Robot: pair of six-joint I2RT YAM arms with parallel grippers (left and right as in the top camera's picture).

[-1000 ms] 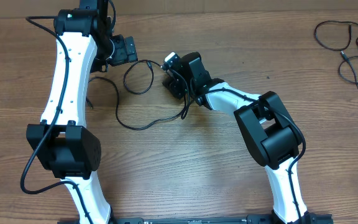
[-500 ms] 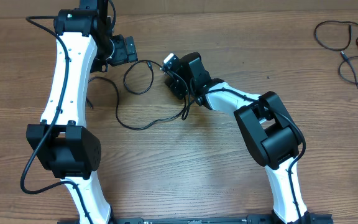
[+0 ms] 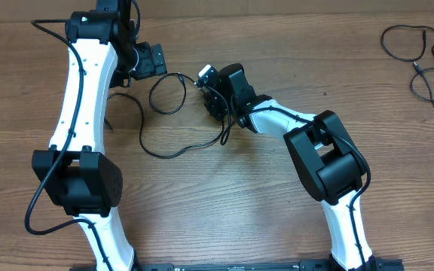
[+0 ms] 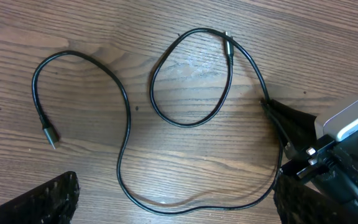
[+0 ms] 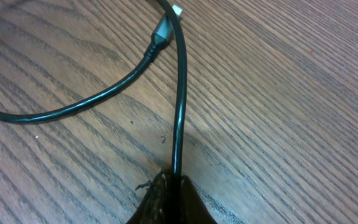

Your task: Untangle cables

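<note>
One thin black cable (image 3: pixel 173 152) lies on the wooden table in a long curve with a closed loop (image 4: pixel 191 81) near its far end. One plug (image 4: pixel 50 138) lies free at the left. The other plug (image 4: pixel 229 45) rests against the cable's own run. My right gripper (image 3: pixel 202 85) is shut on the cable just beside that loop, and the right wrist view shows the cord (image 5: pixel 178 93) coming straight out of the pinched tips (image 5: pixel 173 179). My left gripper (image 4: pixel 173 190) hangs open above the cable's lower bend, touching nothing.
A second bundle of thin black cable (image 3: pixel 420 53) lies at the table's far right corner, away from both arms. The left arm's white link (image 3: pixel 81 98) stretches along the left side. The right arm's elbow (image 3: pixel 326 154) sits right of centre.
My right gripper has closed onto the cable beside the loop, and the cord there has shifted slightly. The left arm and its open gripper have stayed still.
</note>
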